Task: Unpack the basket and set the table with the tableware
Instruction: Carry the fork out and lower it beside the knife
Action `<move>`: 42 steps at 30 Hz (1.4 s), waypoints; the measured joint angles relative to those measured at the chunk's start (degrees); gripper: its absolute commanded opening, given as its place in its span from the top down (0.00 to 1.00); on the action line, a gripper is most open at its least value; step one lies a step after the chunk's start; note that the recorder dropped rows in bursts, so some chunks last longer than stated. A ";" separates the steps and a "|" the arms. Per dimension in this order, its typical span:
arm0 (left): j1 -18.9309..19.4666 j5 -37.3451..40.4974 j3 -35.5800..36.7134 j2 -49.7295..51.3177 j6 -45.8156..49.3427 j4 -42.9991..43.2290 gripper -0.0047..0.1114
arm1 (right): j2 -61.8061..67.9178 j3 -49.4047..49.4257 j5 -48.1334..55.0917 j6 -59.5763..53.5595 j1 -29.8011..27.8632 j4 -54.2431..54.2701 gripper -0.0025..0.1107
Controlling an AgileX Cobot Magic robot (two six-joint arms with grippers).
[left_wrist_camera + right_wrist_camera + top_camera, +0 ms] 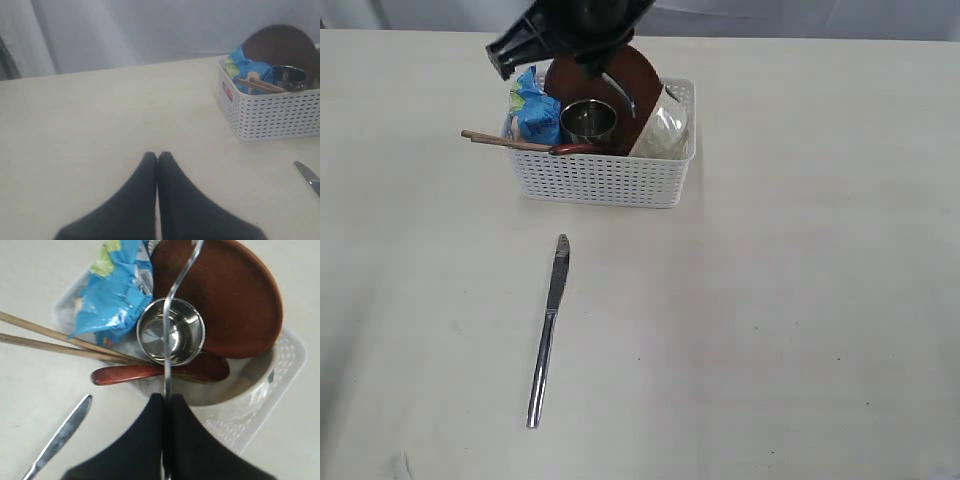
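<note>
Pale counter (800,300): right end effector (164,397) clenched on the fork (167,330) over the basket (600,180); knife (550,320) lies at six o'clock.

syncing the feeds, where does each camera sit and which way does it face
Exterior: raised, looking down on the white perforated plastic basket and steel knife; dark right arm above the basket.
Left wrist: low over the pale cream table, facing the basket; shut, empty left hand.
Right wrist: over the basket, looking down into it; right hand shut on a steel fork.
All three share basket and knife.
</note>
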 measured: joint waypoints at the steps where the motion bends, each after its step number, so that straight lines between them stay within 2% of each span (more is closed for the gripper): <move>1: 0.00 0.00 0.00 0.00 0.00 0.00 0.96 | -0.88 0.00 0.09 0.09 0.00 1.17 0.98; 8: 0.00 0.00 0.00 0.00 0.00 0.00 0.96 | -8.40 4.03 0.09 2.43 0.00 7.23 0.98; 16: 0.00 0.00 0.00 0.00 0.00 0.00 0.96 | -19.61 24.88 -0.61 4.48 0.00 16.30 0.98; 23: 0.00 0.00 0.00 0.00 0.00 0.00 0.96 | -28.81 48.45 -17.18 4.28 0.00 32.99 0.98; 31: 0.00 0.00 0.00 0.00 0.00 0.00 0.96 | -30.57 71.03 -40.46 -0.09 0.00 54.16 0.98; 36: 0.00 0.00 0.00 0.00 0.00 0.00 0.96 | -30.57 76.08 -48.69 -6.30 0.00 69.10 0.98; 42: 0.00 0.00 0.00 0.00 0.00 0.00 0.96 | -24.41 76.58 -48.72 -12.35 0.00 77.62 0.98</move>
